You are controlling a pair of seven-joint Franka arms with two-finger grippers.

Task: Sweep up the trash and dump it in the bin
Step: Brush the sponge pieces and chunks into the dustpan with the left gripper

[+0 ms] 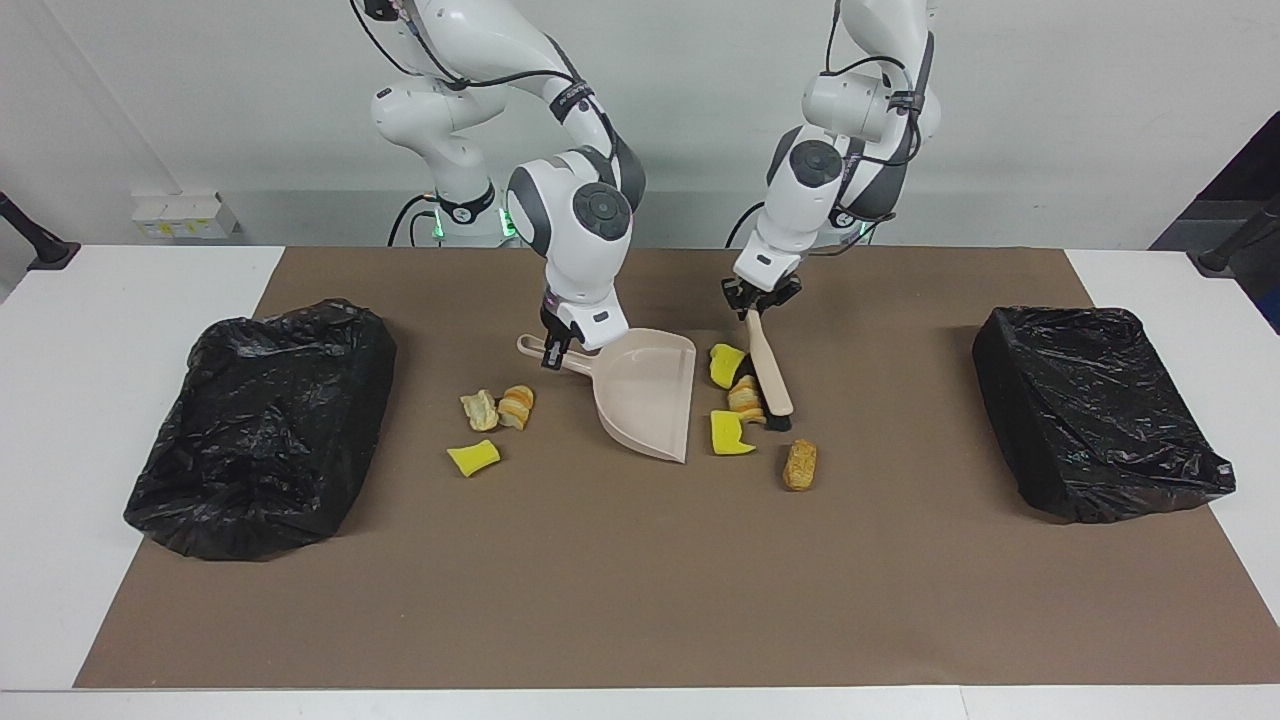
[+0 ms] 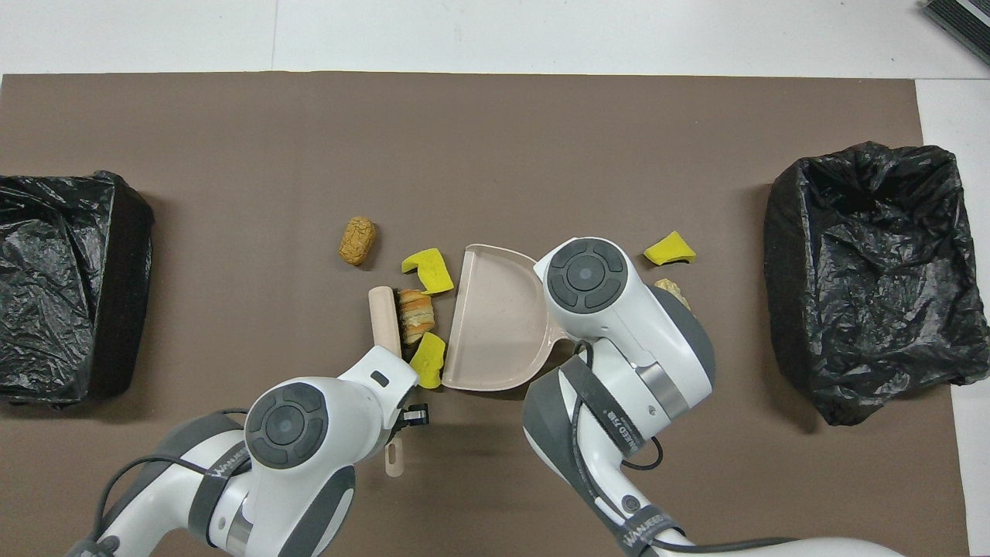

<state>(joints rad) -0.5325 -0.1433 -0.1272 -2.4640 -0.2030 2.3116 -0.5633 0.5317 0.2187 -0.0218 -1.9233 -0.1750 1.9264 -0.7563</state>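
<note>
Trash: seven small bits on the brown mat, mid-table, in two clusters flanking the dustpan.

Bins: two, black-bagged; one at the right arm's end, one at the left arm's end.

Dustpan: beige, between the clusters, mouth toward the left arm's side; right gripper clamped on its handle.

Brush: beige handle, black bristles; left gripper clamped on its handle end, bristles beside the nearer cluster.

Cluster by brush: yellow sponge chunk, bread piece touching the brush, yellow sponge chunk; one bread piece apart, farthest from the robots.

Cluster toward right arm's end: pale bread piece touching striped bread piece; yellow sponge chunk just farther from the robots.
</note>
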